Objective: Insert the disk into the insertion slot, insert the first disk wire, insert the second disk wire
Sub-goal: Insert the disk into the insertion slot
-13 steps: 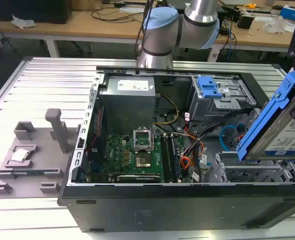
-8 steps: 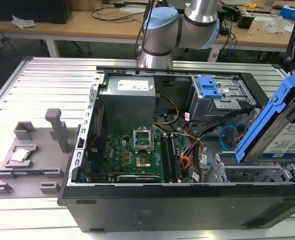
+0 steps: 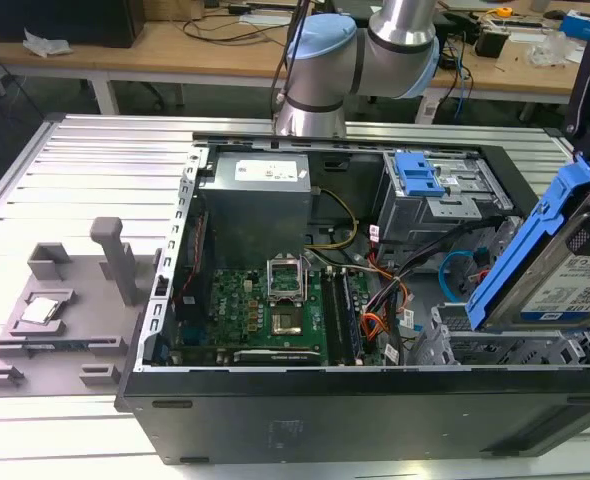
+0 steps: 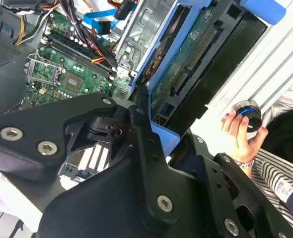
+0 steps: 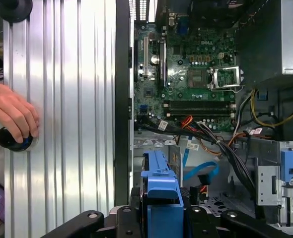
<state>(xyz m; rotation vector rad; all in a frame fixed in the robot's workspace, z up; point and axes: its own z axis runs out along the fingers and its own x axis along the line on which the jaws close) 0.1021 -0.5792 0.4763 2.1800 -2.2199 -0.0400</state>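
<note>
The exterior view showed the disk (image 3: pixel 565 275) steeply tilted, label up, above the insertion slot (image 3: pixel 495 348) at its right. In the first wrist view the gripper (image 5: pixel 161 215) clamped the disk's blue carrier between its jaws. The second disk wire (image 5: pixel 202 171) looped just beyond, and a person's hand (image 5: pixel 12 114) held a black knob (image 5: pixel 10 141) on the ribbed table (image 5: pixel 62 124).

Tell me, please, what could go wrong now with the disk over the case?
1. The disk hangs tilted above the slot; at that angle its blue frame may catch on the cage edge.
2. The blue cable loops right beside the slot and could get pinched.
3. A person's hand rests on the table beside the case, perhaps within the arm's sweep.
</note>
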